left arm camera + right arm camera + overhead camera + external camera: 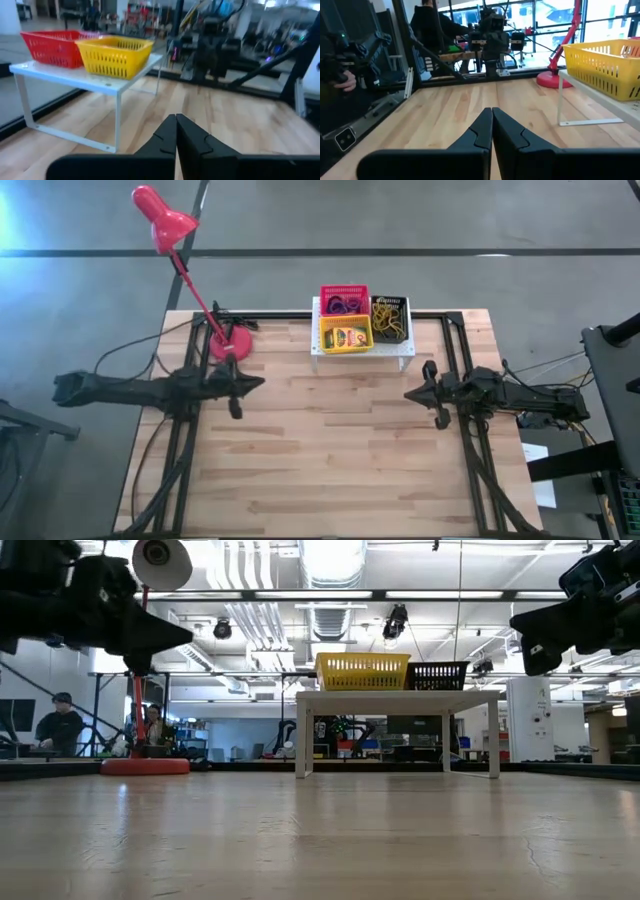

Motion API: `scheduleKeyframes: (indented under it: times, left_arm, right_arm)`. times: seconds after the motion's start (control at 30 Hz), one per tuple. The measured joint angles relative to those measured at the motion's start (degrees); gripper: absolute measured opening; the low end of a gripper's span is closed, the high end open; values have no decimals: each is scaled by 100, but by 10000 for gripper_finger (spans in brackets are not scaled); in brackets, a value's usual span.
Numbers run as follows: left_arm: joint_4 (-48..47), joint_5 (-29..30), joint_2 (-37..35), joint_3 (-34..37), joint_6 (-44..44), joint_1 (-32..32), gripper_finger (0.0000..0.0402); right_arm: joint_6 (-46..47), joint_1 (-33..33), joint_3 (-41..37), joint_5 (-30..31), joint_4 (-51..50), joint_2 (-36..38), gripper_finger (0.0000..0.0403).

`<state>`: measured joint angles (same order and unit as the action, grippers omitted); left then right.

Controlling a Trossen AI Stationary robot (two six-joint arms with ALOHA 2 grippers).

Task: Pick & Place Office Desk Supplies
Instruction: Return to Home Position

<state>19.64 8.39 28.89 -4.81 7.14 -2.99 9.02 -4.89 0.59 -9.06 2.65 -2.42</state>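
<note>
A pale wooden table (pixel 330 460) stood on a grey concrete floor (pixel 420 220) crossed by dark lines. A red lamp (pixel 163 222) rose from the table's far left part, with a white shelf (pixel 398 697) near its base at the far edge. Beyond lay an open workshop with long strip lights (pixel 440 594) and white ducts (pixel 250 585) under the ceiling, a white column (pixel 528 720) and bright windows (pixel 605 20). A person (pixel 60 725) in dark clothes was far off.

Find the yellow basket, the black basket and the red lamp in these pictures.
yellow basket (pixel 362 671), low view, on its mesh side wall.
black basket (pixel 437 676), low view, on its side wall.
red lamp (pixel 168 222), high view, on its shade.
</note>
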Motion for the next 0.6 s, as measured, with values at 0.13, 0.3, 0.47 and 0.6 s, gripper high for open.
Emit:
scheduleKeyframes:
  times: [0.13, 0.3, 0.47, 0.6]
  left_arm:
    - [-44, -5, -707, 349, 24, 1, 7]
    - [-755, -4, -1128, 448, 20, 1, 6]
    - [-1528, -5, -1148, 448, 22, 1, 6]
    - [-1778, -70, -1139, 448, 189, 1, 6]
  right_arm:
    - [0, -2, 1, 1, -39, -1, 8]
    - [-2, -2, 1, 2, -43, 3, 8]
    - [-2, -2, 1, 4, -68, 1, 8]
    - [-2, -2, 1, 4, -76, 3, 8]
